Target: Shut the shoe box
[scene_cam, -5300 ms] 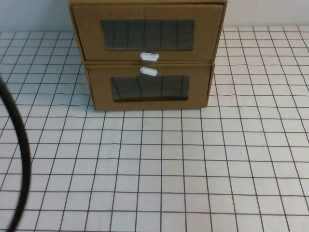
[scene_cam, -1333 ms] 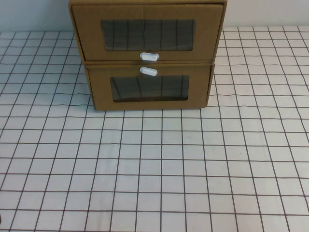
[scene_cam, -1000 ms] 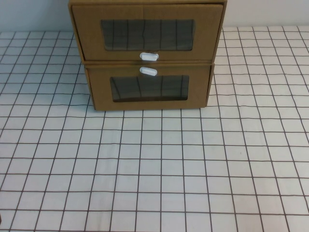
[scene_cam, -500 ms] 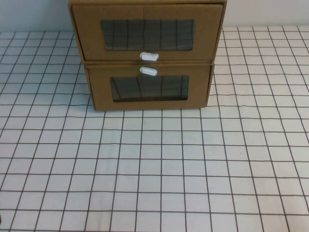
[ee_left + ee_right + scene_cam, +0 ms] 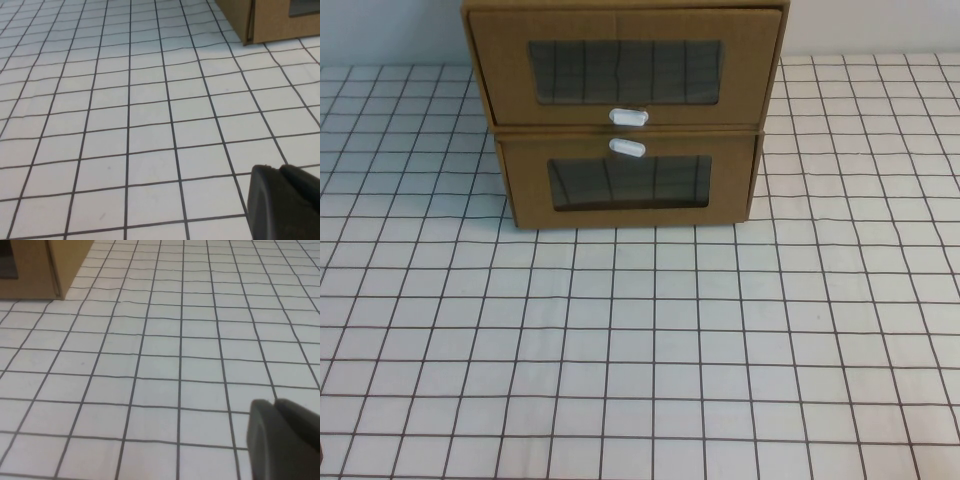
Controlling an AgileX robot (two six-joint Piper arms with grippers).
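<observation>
Gridded white tabletop [image 5: 720, 330], grippers low.

Two stacked boxes sit against the table's [image 5: 640, 350] far edge, middle: the shoe box [image 5: 625, 62] on top, the other box [image 5: 628, 180] beneath, its front a touch nearer. Nothing else stands on the grid cloth, so the near half and both side strips lie open right up to the fronts. Left gripper [image 5: 285, 202] hangs low over bare cloth near-left of the stack; right gripper [image 5: 282, 440] likewise near-right, both well apart from the cardboard.
</observation>
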